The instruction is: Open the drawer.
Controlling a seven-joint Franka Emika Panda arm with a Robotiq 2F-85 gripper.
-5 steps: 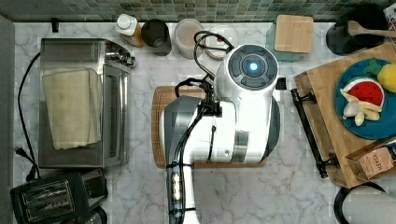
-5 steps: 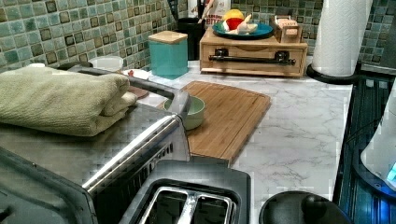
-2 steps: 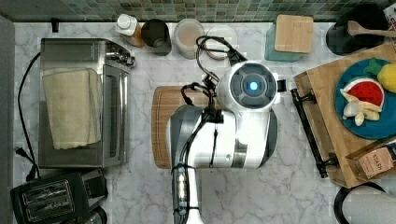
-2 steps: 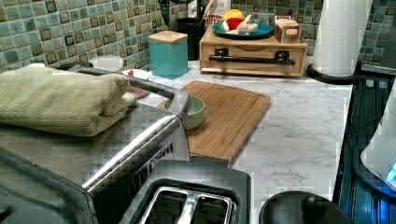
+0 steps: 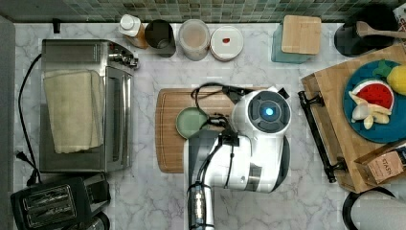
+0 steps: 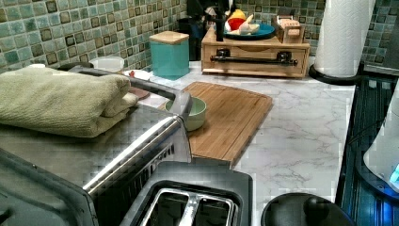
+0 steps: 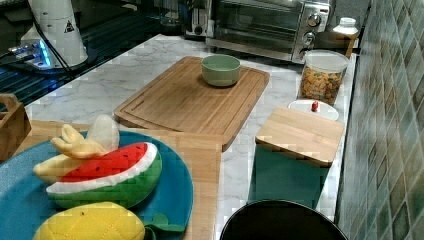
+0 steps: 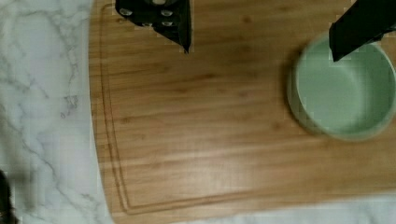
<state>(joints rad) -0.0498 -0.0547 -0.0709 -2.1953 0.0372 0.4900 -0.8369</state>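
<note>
Above the one bamboo cutting board (image 8: 224,121), my gripper (image 8: 261,32) hangs with its two fingers (image 8: 175,23) spread wide, holding nothing. One green bowl (image 8: 343,88) sits on the board. I see one drawer (image 6: 256,59) closed, one black bar handle (image 6: 254,59) across its front, at the left view's far end of the bench (image 6: 306,136).
</note>
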